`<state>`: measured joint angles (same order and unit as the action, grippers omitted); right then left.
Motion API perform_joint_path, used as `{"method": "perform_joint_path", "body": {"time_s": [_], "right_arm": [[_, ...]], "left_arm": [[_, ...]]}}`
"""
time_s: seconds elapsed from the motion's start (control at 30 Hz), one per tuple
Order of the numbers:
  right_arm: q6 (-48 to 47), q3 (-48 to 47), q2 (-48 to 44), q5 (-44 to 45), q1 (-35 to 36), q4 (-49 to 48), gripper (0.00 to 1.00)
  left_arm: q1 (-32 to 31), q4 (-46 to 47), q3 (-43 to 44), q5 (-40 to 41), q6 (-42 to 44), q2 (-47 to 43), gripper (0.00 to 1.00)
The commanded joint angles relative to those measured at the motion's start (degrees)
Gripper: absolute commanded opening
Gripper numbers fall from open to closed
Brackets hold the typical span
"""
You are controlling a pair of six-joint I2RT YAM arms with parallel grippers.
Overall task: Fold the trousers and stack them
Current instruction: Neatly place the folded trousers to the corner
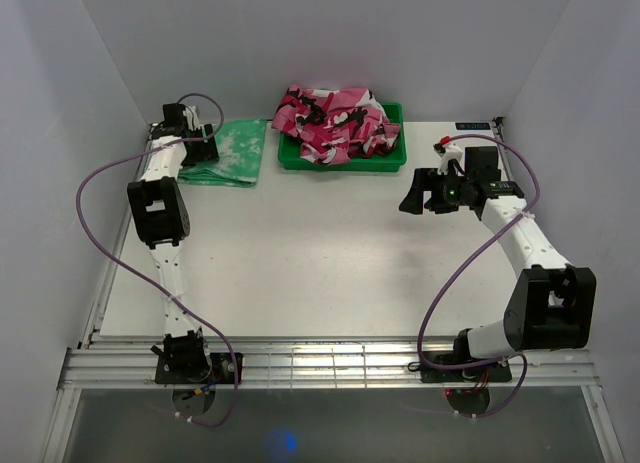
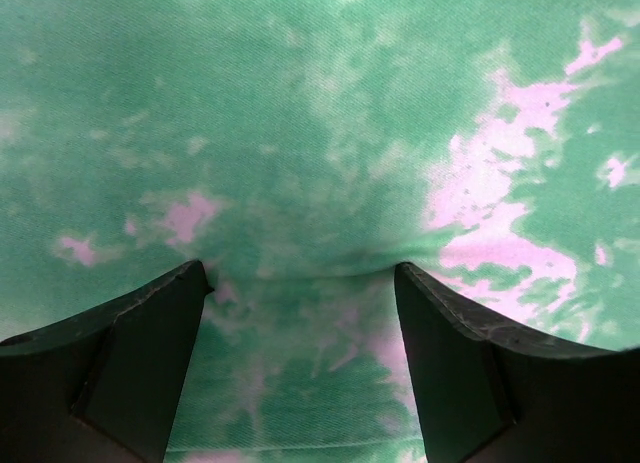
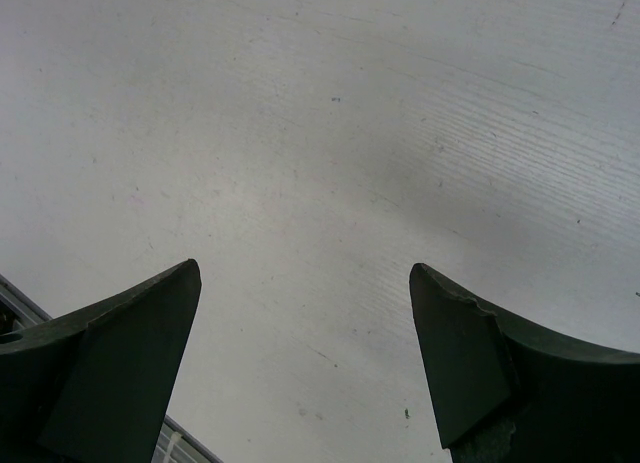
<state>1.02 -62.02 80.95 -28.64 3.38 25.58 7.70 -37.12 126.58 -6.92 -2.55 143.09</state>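
Two pincers stand spread: the left gripper (image 2: 300,273) sits low over the folded trousers (image 1: 228,153) at the table's (image 1: 320,273) far-left corner beside the bin (image 1: 340,163), perhaps touching them, likely to settle the stack, while the right gripper (image 3: 305,273) waits aside.

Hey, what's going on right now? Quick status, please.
Left gripper open, over the trousers. Right gripper open, over the table. Trousers lie folded at far left, beside the bin. Nothing in the way.
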Motion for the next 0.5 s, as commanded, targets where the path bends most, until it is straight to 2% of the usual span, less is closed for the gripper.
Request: {"method": "perform_joint_path", "body": {"time_s": [0.0,0.33,0.47], "right_arm": [[-0.75,-1.0,0.0,-0.45,-0.3,-0.8,0.9],[-0.75,-0.12,-1.14,-0.27,-0.21,-0.8,0.9],[-0.75,-0.38,-1.84,-0.71,-0.21,-0.62,0.9]], "left_arm": [[-1.99,-1.02,-1.96,-7.32,-5.89,5.09,0.86],[-1.82,-0.58,0.77,-6.97,-12.13,6.94,0.87],[-1.9,0.82,1.03,-8.63,-12.57,4.32,0.93]]}}
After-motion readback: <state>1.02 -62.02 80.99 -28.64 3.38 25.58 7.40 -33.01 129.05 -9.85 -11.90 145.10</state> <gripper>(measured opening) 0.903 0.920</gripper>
